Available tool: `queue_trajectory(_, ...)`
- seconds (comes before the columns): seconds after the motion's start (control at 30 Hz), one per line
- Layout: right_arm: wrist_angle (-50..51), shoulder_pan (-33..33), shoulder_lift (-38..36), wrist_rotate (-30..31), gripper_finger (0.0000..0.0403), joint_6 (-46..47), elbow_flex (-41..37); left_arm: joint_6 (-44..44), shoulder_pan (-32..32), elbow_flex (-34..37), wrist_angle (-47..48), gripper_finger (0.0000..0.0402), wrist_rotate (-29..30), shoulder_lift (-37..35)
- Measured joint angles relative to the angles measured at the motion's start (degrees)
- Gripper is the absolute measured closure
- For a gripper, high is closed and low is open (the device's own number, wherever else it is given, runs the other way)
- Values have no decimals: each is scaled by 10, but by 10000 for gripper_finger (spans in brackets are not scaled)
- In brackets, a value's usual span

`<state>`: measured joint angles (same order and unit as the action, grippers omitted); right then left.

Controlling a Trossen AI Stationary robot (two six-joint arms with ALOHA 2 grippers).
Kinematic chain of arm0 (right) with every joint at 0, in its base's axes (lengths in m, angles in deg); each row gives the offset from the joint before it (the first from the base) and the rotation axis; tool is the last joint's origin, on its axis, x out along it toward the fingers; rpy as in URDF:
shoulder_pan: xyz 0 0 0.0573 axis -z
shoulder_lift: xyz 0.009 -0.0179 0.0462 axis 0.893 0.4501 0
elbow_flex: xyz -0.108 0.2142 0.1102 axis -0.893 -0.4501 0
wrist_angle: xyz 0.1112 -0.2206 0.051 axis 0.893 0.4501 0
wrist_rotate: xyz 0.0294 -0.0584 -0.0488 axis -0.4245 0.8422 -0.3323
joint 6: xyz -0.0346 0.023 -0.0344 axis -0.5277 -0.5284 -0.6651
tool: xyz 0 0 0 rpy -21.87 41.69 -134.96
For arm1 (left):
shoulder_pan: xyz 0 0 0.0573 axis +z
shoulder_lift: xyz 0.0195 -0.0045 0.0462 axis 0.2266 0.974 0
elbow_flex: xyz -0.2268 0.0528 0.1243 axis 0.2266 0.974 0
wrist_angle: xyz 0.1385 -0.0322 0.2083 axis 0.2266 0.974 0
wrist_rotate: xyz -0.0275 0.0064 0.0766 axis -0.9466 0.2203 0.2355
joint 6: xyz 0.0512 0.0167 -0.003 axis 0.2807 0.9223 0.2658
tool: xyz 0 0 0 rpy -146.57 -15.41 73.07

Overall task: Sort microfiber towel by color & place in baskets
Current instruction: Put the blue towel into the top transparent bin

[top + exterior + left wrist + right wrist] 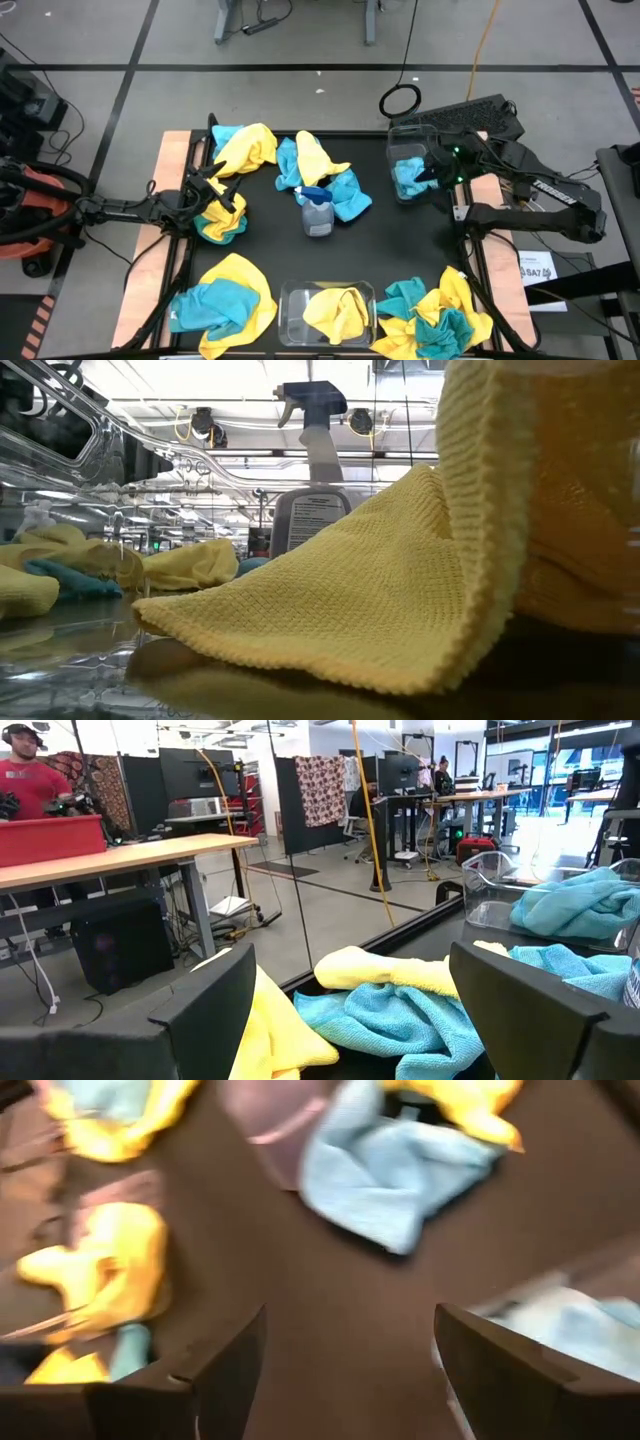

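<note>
Yellow and teal microfiber towels lie in heaps on the black mat: far left (245, 145), centre (320, 170), near left (225, 295) and near right (435, 315). A clear basket (392, 135) at the far right holds a teal towel (408, 178). A second basket (288, 318) at the near edge holds a yellow towel (335, 310), which fills the low view (380, 590). My right gripper (432, 172) hangs open just beside the far basket, tipped down, with nothing between its fingers (350, 1370). My left gripper (215, 190) waits open at the left, level, above a yellow and teal towel (225, 218).
A clear spray bottle (317, 212) with a blue trigger stands upright mid-table among the centre towels, and shows in the low view (312, 470). Bare mat lies between the bottle and the far basket. Wooden table edges flank the mat.
</note>
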<state>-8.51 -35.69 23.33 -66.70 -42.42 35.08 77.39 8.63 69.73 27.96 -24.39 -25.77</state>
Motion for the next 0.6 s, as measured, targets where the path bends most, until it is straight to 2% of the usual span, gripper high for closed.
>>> queue_trajectory(0.27,-41,-116,1,-42,122,47,0,0,0,0,0,63,0,0)
queue_trajectory(0.6,-50,-286,23,-21,122,167,0,0,0,0,0,63,0,0)
